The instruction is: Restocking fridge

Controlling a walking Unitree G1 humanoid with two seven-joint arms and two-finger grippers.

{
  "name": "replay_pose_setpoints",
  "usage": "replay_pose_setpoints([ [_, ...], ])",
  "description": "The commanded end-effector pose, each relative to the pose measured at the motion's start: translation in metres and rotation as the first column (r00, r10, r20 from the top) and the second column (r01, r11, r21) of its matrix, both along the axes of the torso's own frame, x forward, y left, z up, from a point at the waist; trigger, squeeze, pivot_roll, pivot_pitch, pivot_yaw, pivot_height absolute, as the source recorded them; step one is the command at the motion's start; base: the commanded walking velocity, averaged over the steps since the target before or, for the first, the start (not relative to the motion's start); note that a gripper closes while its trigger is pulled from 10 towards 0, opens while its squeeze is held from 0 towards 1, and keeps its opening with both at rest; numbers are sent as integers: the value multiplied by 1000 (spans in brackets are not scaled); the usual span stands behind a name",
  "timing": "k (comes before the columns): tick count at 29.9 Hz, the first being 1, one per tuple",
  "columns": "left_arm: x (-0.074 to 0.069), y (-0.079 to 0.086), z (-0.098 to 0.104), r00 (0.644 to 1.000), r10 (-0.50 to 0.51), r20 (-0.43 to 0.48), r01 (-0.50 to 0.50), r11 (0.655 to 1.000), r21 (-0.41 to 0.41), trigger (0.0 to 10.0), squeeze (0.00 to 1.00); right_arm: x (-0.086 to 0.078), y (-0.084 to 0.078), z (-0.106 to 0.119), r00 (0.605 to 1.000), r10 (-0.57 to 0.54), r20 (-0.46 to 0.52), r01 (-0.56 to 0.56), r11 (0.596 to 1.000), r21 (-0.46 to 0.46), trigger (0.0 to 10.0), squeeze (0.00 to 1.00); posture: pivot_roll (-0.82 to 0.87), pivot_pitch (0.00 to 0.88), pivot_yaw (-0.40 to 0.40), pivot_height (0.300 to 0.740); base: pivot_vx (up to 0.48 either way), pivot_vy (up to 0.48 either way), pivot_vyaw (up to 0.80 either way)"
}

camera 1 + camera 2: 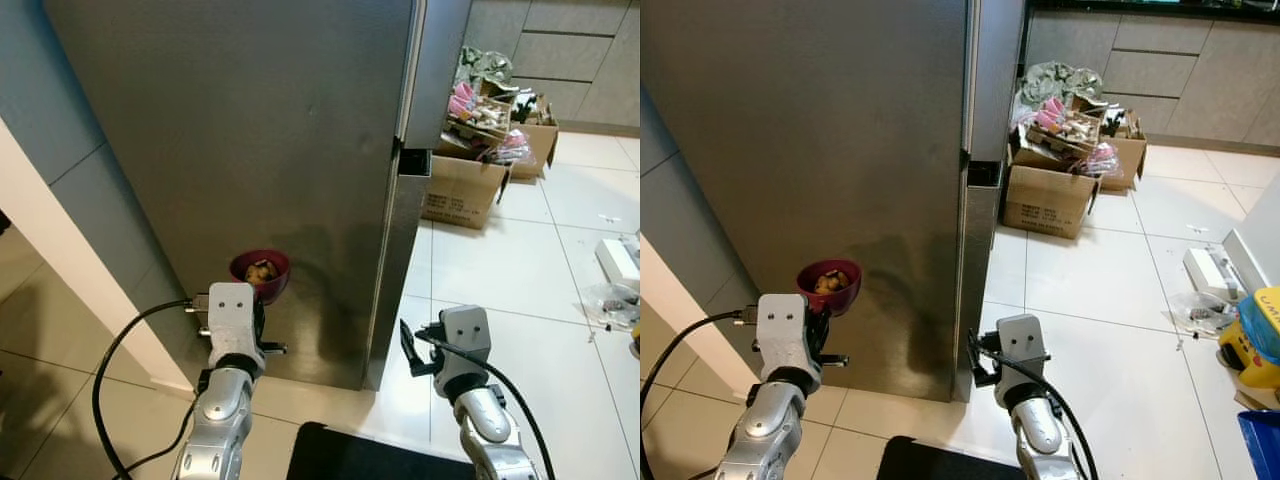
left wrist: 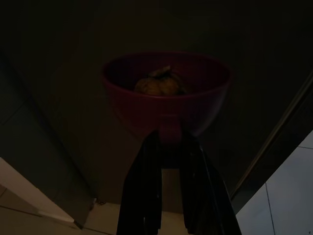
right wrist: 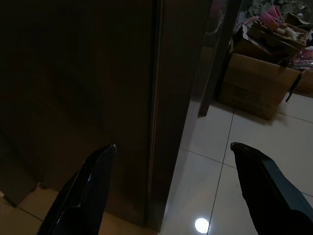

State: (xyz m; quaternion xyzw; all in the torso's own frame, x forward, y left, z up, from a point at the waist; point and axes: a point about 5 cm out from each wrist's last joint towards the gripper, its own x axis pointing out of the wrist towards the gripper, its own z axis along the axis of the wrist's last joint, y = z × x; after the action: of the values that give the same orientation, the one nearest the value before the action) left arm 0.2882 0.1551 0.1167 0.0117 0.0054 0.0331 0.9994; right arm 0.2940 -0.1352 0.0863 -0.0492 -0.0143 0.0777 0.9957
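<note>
The steel fridge (image 1: 260,150) stands right before me with its door closed. My left gripper (image 1: 262,300) is shut on the handle of a dark red bowl (image 1: 261,273) that holds brownish food (image 2: 159,84), and the bowl hangs close to the door's lower part. In the left wrist view both black fingers (image 2: 146,186) pinch the bowl's (image 2: 166,98) handle. My right gripper (image 1: 410,350) is open and empty, low by the fridge's right edge (image 3: 156,122). Its fingertips (image 3: 105,152) stand wide apart in the right wrist view.
Cardboard boxes (image 1: 470,185) stuffed with packets sit on the tiled floor behind the fridge, to the right. More loose items (image 1: 1250,340) lie at the far right. A white wall edge (image 1: 60,250) runs along the left. A dark mat (image 1: 370,455) lies at my feet.
</note>
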Motion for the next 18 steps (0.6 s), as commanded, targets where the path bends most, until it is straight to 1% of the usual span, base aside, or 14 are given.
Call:
replay_pose_setpoints([
  [1,1,4,1,1000,28,3,-28,1000,2,10000,0,-1,4,1,1000,10,2,-10,1000,2,10000,0,-107,132,21,710,0,0,0],
  [3,2,8,2,999,44,4,-44,999,2,10000,0,2,8,8,999,26,28,-26,1000,-2,10000,0,-98,142,25,710,0,0,0],
  [4,2,8,2,999,44,4,-44,999,2,10000,0,2,8,8,999,26,28,-26,1000,-2,10000,0,-98,142,25,710,0,0,0],
  [5,3,18,5,997,71,6,-71,997,7,10000,0,10,15,24,995,54,79,-54,999,2,10000,0,-80,156,35,710,0,0,0],
  [6,3,18,5,997,71,6,-71,997,7,10000,0,10,15,24,995,54,79,-54,999,2,10000,0,-80,156,35,710,0,0,0],
  [9,1,28,8,996,91,11,-92,996,22,10000,0,24,21,41,991,59,122,-65,997,41,10000,0,-49,167,44,710,0,0,0],
  [10,1,28,8,996,91,11,-92,996,22,10000,0,24,21,41,991,59,122,-65,997,41,10000,0,-49,167,44,710,0,0,0],
  [11,-1,33,11,995,100,15,-100,994,38,10000,0,38,21,50,990,34,134,-42,997,58,10000,0,-24,171,46,710,0,0,0],
  [13,-3,35,14,994,104,21,-105,993,48,10000,0,48,22,57,989,23,145,-33,997,67,10000,0,-1,175,48,710,0,0,0],
  [14,-3,36,14,994,105,23,-106,993,49,10000,0,50,22,59,989,22,148,-33,997,70,10000,0,-1,175,48,710,0,0,0],
  [15,-4,37,16,994,109,27,-110,992,54,10000,0,54,23,63,987,26,157,-37,997,71,10000,1000,14,179,48,710,0,0,0],
  [17,-5,38,17,993,112,29,-113,992,56,10000,0,57,24,66,986,29,163,-41,997,71,10000,1000,21,181,48,710,0,0,0],
  [18,-7,40,19,992,118,32,-120,991,63,10000,0,63,27,73,984,41,175,-54,996,69,10000,1000,34,185,49,710,0,0,0],
])
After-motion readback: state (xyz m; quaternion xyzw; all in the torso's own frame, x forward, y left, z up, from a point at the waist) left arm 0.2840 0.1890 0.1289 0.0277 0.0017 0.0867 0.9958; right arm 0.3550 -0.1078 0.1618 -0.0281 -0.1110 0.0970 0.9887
